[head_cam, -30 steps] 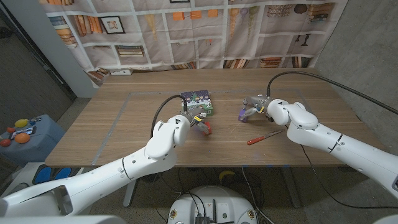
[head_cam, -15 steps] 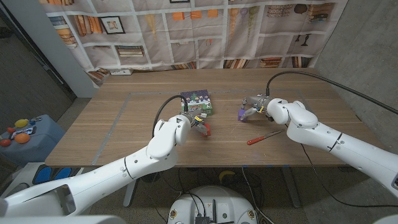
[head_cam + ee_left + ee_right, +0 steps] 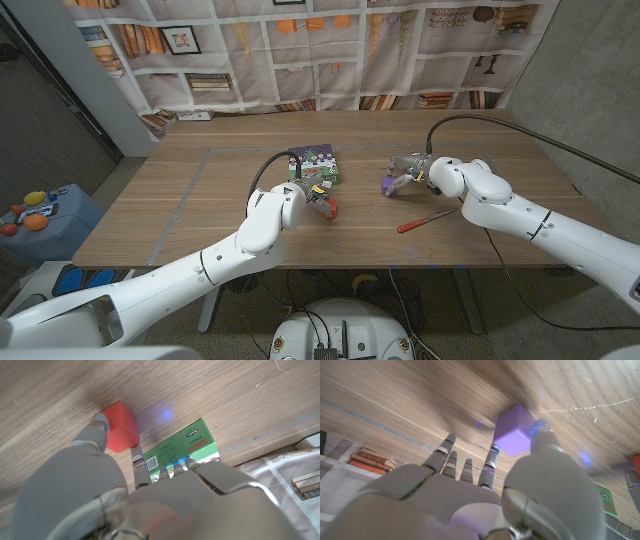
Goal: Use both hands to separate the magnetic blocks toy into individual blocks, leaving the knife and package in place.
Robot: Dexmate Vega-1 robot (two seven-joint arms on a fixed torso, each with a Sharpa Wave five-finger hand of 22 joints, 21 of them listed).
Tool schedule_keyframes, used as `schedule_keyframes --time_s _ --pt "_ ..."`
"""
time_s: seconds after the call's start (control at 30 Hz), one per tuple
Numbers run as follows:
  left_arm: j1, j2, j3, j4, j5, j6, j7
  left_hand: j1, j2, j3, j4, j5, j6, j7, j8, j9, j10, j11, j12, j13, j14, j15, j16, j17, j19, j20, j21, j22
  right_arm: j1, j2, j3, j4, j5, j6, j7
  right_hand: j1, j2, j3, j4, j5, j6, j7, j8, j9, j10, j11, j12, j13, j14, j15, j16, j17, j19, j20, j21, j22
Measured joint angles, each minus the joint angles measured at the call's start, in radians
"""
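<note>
I have one block in each hand, so the toy looks already split. My left hand (image 3: pixel 318 194) pinches the red block (image 3: pixel 119 427) between thumb and a finger, low over the worktop (image 3: pixel 200 215) and just beside the green package (image 3: pixel 315 164). My right hand (image 3: pixel 408 171) is clamped on the purple block (image 3: pixel 515 435) the same way, well apart from the left, with its other fingers spread. I cannot tell from any view whether either block touches the wood or hangs just above it.

The red-handled knife (image 3: pixel 424 220) lies near my right forearm, on the side toward me.

The risks I see are these. The left hand sits so close to the package that lowering or letting go carelessly could nudge it, which the task forbids. Drawing the right arm back could sweep the knife. And if I set the two blocks down too near each other, the magnets may snap them together again, so I would keep them well apart.

The worktop is pale wood with long plank seams, and there are scratches on it in the wrist views. Behind it hangs a cloth printed with bookshelves; a grey wall stands to the right, and a low blue table with small bright toys sits at the far left.
</note>
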Motion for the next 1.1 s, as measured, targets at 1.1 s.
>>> schedule_keyframes --time_s 1.1 --pt "0.061 -0.014 -0.087 -0.044 0.100 -0.084 -0.095 -0.045 -0.042 -0.045 0.015 -0.018 -0.266 0.056 -0.055 -0.014 -0.014 0.022 0.000 0.001 -0.003 0.024 0.000 0.000 0.004 0.018 0.000 0.002 -0.009 -0.017 0.023 -0.035 0.009 0.006 0.028 -0.091 -0.016 -0.026 0.026 0.043 -0.158 0.049 -0.069 -0.018 -0.073 0.041 0.000 0.005 -0.041 0.033 -0.027 0.007 -0.046 0.032 0.000 0.000"
